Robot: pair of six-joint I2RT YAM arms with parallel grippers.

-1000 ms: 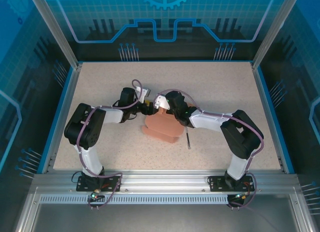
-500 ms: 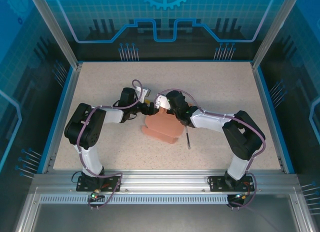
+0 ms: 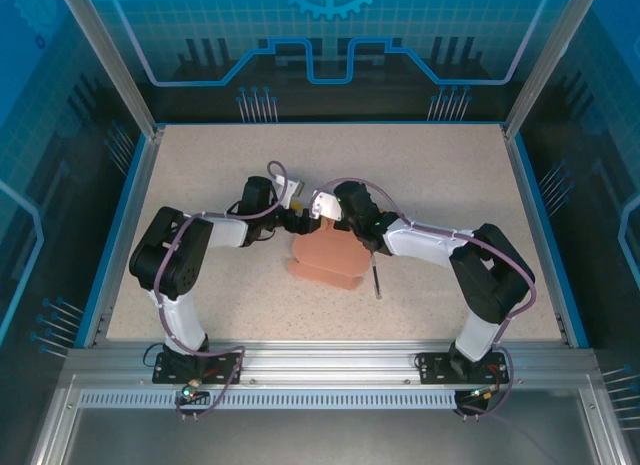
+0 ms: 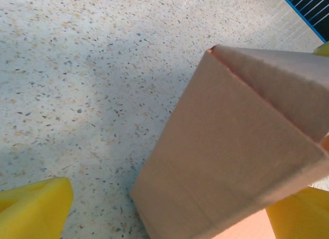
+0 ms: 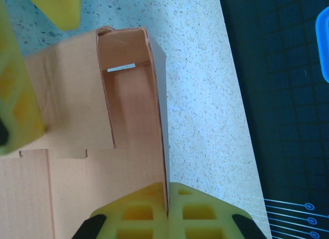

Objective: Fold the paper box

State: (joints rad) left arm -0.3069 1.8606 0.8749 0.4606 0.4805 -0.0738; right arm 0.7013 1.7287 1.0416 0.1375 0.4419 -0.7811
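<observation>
Paper box [image 3: 325, 257] is sitting half-folded around the middle of the table [image 3: 450, 175]. The right gripper [image 5: 167, 205] is pinched tight on one upright wall, and the left gripper [image 3: 299, 222] is spread wide open at the box's far end.

Black-and-white jointed arms [image 3: 180, 255], purple cables [image 3: 273, 168] looped alongside, yellow ribbed fingers [image 5: 139, 213]

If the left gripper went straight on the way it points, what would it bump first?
Probably the paper box: its raised wall stands between the left gripper's open fingers, though depth is unclear.
</observation>
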